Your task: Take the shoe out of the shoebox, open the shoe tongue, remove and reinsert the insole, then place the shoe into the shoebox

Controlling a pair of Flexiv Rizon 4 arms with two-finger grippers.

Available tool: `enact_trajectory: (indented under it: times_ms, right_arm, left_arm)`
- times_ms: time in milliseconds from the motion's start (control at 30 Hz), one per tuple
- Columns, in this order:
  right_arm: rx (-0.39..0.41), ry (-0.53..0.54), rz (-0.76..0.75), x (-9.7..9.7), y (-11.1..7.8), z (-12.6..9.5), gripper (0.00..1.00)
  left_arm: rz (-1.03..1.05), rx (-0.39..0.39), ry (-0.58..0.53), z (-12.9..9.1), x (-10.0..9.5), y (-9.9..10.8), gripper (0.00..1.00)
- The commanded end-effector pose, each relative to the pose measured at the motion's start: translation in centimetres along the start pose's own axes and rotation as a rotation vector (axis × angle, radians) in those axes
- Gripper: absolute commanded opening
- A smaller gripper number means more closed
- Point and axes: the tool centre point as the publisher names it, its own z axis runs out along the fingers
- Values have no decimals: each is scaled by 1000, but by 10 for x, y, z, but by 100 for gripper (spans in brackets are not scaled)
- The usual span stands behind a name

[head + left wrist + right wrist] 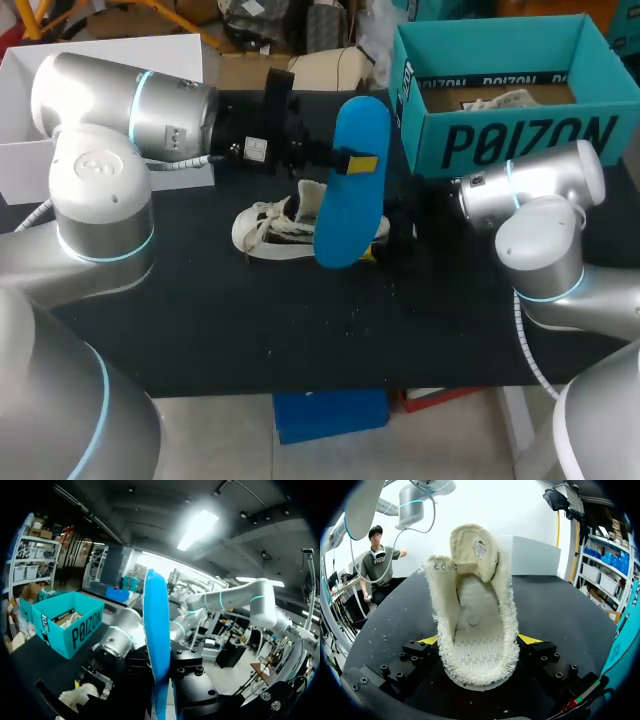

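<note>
Head view
Counter (250, 330): black surface carrying the shoe and shoebox.
Shoebox (520, 140): teal, open-topped, at the far right corner of the counter; something pale lies inside, and what it is cannot be made out.
Shoe (270, 228): cream, lying near the middle of the counter, toe toward the left edge.
Insole (348, 215): blue, held off the counter and standing nearly on end, over the heel end of the shoe.
Left arm (120, 110): enters from the left and reaches past the middle.
Left hand (356, 162): closed on the upper part of the insole.
Right arm (530, 200): enters from the right, just in front of the shoebox.
Right hand (395, 228): at the heel end of the shoe, partly hidden behind the insole.

Left wrist view
Left hand (161, 680): the insole (156, 630) is seen edge-on, clamped between the two black finger blocks.
Shoebox (75, 630): beyond the hand and off to one side, on the counter (25, 662).
Shoe (80, 696): a pale part shows below the hand, beside the right arm (120, 637).

Right wrist view
Right hand (478, 641): yellow fingertips (530, 639) press both sides of the heel, gripping the shoe (475, 625).
Shoe opening: faces the camera, bare inner sole exposed.
Tongue (472, 547): folded back toward the toe.
Shoebox (626, 635): a teal wall shows beside the hand.
</note>
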Motion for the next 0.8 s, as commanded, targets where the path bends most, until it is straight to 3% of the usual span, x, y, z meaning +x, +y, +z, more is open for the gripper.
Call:
enact_trajectory:
  times_ms: [33,200,467,800]
  right_arm:
    - [2,1,1,-2,-2,0,0]
    - [2,1,1,-2,-2,0,0]
    - [2,1,1,-2,-2,0,0]
    - [2,1,1,-2,-2,0,0]
  left_arm:
    - [-65,61,29,-6,15,-17,0]
    - [-36,76,47,2,31,-45,0]
    - [-30,107,107,20,74,-85,0]
    - [-63,118,160,26,123,-115,0]
